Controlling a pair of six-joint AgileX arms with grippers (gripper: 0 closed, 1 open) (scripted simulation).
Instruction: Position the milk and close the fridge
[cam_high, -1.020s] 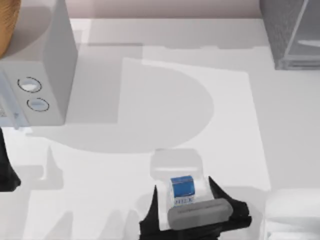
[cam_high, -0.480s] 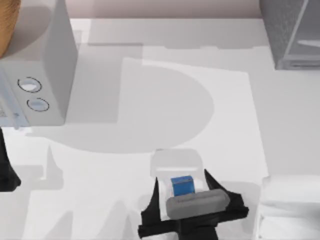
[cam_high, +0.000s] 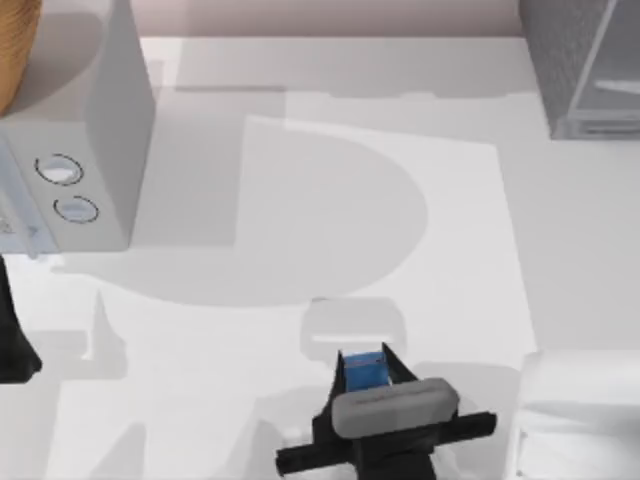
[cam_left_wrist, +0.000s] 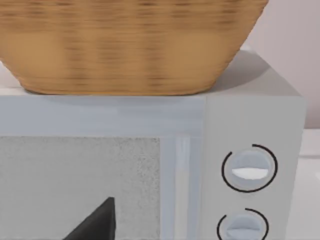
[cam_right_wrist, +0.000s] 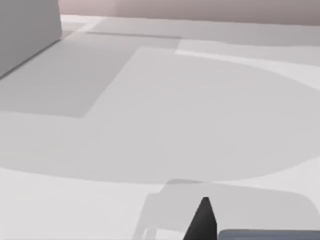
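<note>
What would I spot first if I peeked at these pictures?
The bright blue milk, near the table's front edge, pinched in the right pincer. Next, the grey box with two round dials at the left, with a woven basket on top.

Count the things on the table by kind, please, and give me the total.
Cartons: 1, the milk, between the fingers of the right end effector.
Appliances: 2, the fridge at the far right and the box with two dials at the left.
Baskets: 1, the wicker basket on top of that box.
Total: 4
</note>
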